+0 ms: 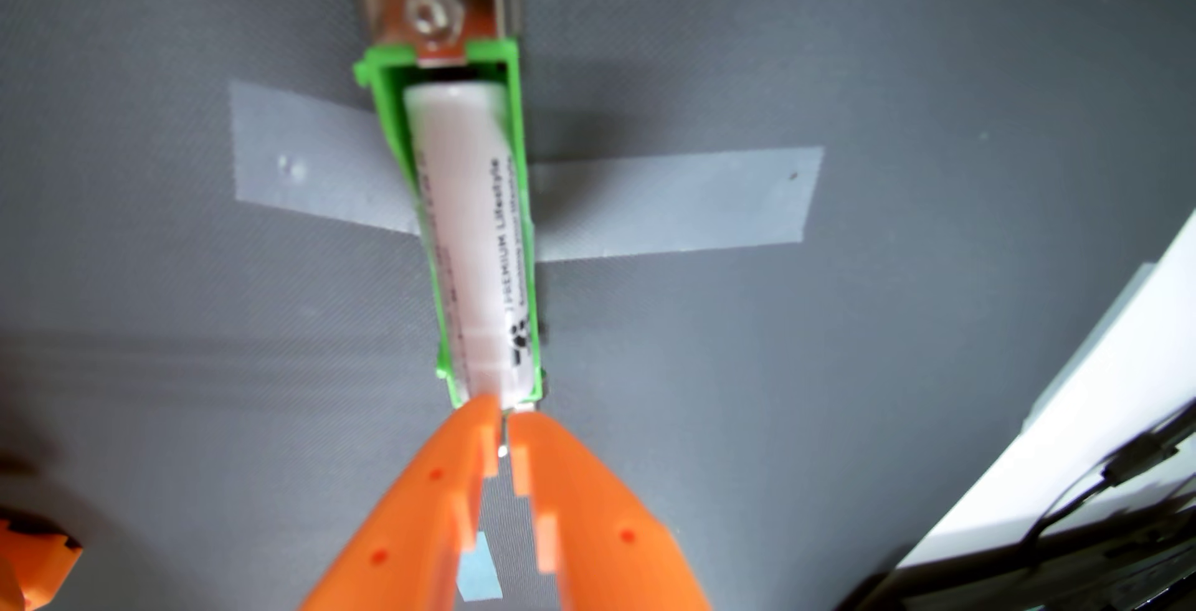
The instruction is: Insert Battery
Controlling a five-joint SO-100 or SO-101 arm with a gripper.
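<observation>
One camera, riding on the wrist, looks down on a grey mat (906, 359) with a fine woven texture that fills most of the picture. A strip of pale translucent tape (679, 203) runs across the mat from left to right, passing under a green holder (521, 184), and a small light-blue tape scrap (479, 575) lies lower down between the fingers. At the right edge a white panel (1113, 417) crosses the corner with dark cables on it, and an orange part (32, 559) shows blurred at the lower left.

The battery (472, 249) is white and cylindrical, with black lettering and a small paw mark printed along its right side. It lies lengthwise inside the green holder, its far end just short of a shiny metal contact plate (433, 19) at the top of the holder.

The orange gripper (503, 420) enters from below, its fingertips drawn nearly together with only a thin gap, right at the battery's near end and the holder's lower edge; whether they pinch anything there I cannot tell
</observation>
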